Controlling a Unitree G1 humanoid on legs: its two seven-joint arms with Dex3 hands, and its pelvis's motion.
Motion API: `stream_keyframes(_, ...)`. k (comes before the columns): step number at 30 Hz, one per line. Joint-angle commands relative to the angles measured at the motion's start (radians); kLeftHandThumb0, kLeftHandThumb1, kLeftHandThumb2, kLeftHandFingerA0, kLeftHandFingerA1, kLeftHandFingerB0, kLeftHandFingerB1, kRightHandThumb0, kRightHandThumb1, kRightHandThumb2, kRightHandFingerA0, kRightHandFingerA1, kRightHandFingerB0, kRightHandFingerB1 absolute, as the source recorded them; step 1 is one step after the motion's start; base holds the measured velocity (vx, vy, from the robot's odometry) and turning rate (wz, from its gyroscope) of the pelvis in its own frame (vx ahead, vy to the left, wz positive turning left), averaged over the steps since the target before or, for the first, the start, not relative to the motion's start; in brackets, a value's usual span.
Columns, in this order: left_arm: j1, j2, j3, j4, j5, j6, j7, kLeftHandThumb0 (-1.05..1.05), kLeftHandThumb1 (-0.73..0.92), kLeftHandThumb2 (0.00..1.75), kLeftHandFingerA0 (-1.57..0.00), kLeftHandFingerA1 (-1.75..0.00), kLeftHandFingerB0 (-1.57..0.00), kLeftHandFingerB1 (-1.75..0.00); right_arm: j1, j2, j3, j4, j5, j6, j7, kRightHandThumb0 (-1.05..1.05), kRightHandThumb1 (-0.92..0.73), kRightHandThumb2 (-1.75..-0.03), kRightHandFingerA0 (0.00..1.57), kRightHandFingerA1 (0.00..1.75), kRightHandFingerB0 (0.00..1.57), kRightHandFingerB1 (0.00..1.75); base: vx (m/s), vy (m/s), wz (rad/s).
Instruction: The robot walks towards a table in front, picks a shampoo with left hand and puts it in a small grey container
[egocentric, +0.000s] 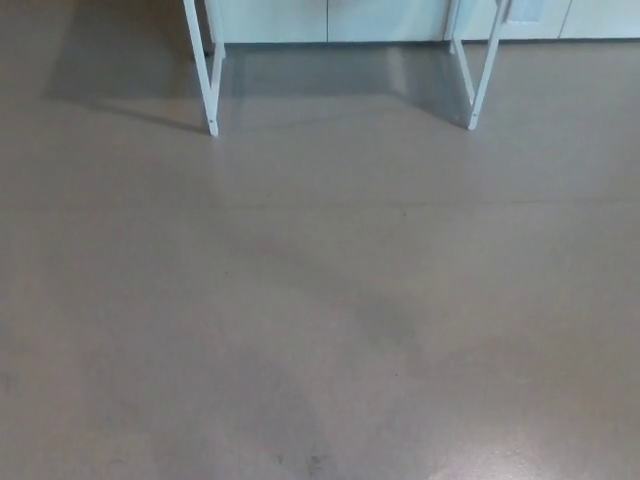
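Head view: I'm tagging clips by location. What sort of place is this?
Probably an indoor room, perhaps a lab or workshop: a smooth grey floor, white table legs ahead, and pale cabinet fronts along the far wall.

floor (320, 300): grey-brown, smooth | white table legs (200, 72): top edge, shadows beneath | pale cabinet fronts (330, 18): behind
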Motion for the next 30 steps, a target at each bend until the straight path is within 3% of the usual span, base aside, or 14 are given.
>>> stream_keyframes(1,-0.018,0.021,0.006,-0.003,-0.013,-0.022,-0.015,-0.26,0.57,0.57,-0.7,-0.46,-0.45,-0.37,-0.015,-0.002,-0.007,0.01,0.002,-0.003,0.007,-0.13,-0.69,-0.6,0.64,0.48,0.5,0.4,0.15,0.325,-0.56)
stream_keyframes(2,-0.027,0.021,0.016,-0.006,-0.025,-0.016,-0.023,-0.26,0.57,0.57,-0.7,-0.46,-0.45,-0.37,-0.026,0.0,-0.009,0.012,0.004,-0.001,0.007,-0.13,-0.69,-0.6,0.64,0.48,0.5,0.4,0.14,0.308,-0.23)
stream_keyframes(3,-0.033,0.024,0.017,-0.011,-0.025,-0.014,-0.02,-0.33,0.47,0.69,-0.66,-0.54,-0.42,-0.46,-0.04,0.004,-0.005,0.013,-0.001,0.004,0.002,-0.14,-0.69,-0.6,0.66,0.49,0.51,0.4,0.13,0.359,-0.15)
stream_keyframes(5,-0.034,0.027,0.013,-0.015,-0.017,-0.014,-0.015,-0.33,0.47,0.69,-0.66,-0.54,-0.42,-0.46,-0.045,0.003,0.006,0.016,-0.014,-0.002,-0.002,-0.15,-0.68,-0.6,0.66,0.49,0.52,0.4,0.2,0.183,0.0)
stream_keyframes(6,-0.037,0.03,0.012,-0.015,-0.014,-0.017,-0.016,-0.27,0.58,0.58,-0.71,-0.45,-0.46,-0.38,-0.049,0.003,0.01,0.016,-0.017,-0.009,-0.001,-0.16,-0.67,-0.6,0.67,0.5,0.52,0.41,0.19,0.097,-0.01)
stream_keyframes(20,-0.064,0.033,0.02,-0.006,-0.016,-0.003,-0.022,-0.26,0.58,0.58,-0.68,-0.44,-0.46,-0.38,-0.068,0.002,-0.003,-0.001,0.002,0.009,0.015,-0.18,-0.71,-0.61,0.62,0.43,0.49,0.37,0.28,-0.127,0.18)
stream_keyframes(30,-0.056,0.037,0.017,-0.008,-0.014,-0.006,-0.023,-0.27,0.58,0.58,-0.7,-0.45,-0.48,-0.38,-0.069,0.005,0.007,0.002,-0.008,0.01,0.017,-0.18,-0.72,-0.61,0.61,0.43,0.48,0.37,0.34,0.017,-0.13)
